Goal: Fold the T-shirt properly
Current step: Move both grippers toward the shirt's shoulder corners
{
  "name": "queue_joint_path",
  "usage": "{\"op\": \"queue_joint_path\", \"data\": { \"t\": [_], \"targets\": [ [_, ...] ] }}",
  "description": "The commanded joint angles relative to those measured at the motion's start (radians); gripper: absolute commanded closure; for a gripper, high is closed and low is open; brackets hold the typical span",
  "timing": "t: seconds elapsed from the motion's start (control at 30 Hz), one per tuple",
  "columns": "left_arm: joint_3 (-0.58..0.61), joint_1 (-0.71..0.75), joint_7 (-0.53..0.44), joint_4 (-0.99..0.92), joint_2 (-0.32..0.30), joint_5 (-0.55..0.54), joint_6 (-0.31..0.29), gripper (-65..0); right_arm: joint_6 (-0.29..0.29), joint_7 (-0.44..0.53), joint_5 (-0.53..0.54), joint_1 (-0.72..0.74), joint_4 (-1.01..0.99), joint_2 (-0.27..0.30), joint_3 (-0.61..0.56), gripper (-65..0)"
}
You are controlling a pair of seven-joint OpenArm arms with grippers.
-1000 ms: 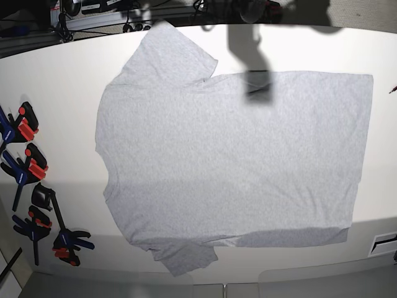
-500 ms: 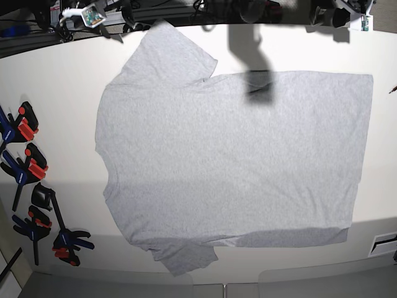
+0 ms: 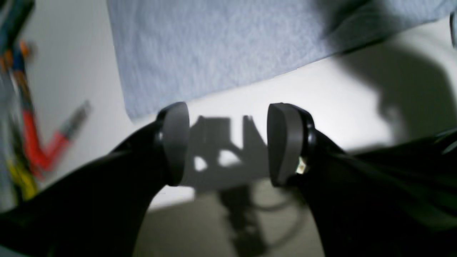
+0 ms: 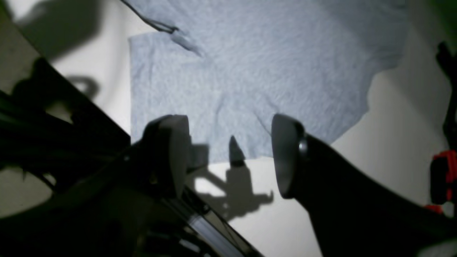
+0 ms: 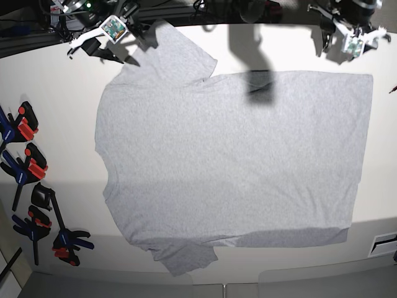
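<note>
The T-shirt (image 5: 229, 161) lies spread flat, plain side up, across the white surface (image 5: 56, 87). The left gripper (image 3: 228, 144) hangs with jaws parted and nothing between them, above bare surface just off a straight edge of the cloth. The right gripper (image 4: 230, 157) is likewise released and empty, over the sleeve's edge at the far corner. Both arms sit at the far rim. A row of red, blue and black clamps (image 5: 31, 205) lies apart from the shirt, along the side past its sleeves.
</note>
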Motion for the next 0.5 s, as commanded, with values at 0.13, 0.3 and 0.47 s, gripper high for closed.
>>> {"op": "queue_joint_path", "data": {
  "t": [0.13, 0.3, 0.47],
  "targets": [
    [-0.005, -0.014, -0.045, 0.016, -0.137, 0.062, -0.098, -31.6, 0.09, -0.041, -0.064, -0.008, 0.018, 0.12, 0.004, -34.2],
    [-0.005, -0.008, -0.048, 0.016, -0.189, 0.061, -0.093, -31.6, 0.09, -0.055, -0.097, -0.03, 0.018, 0.209, 0.004, -34.2],
    [-0.005, -0.011, -0.109, 0.016, -0.167, 0.002, -0.093, -31.6, 0.09, -0.053, -0.037, -0.066, 0.018, 0.203, 0.004, -34.2]
  ]
}}
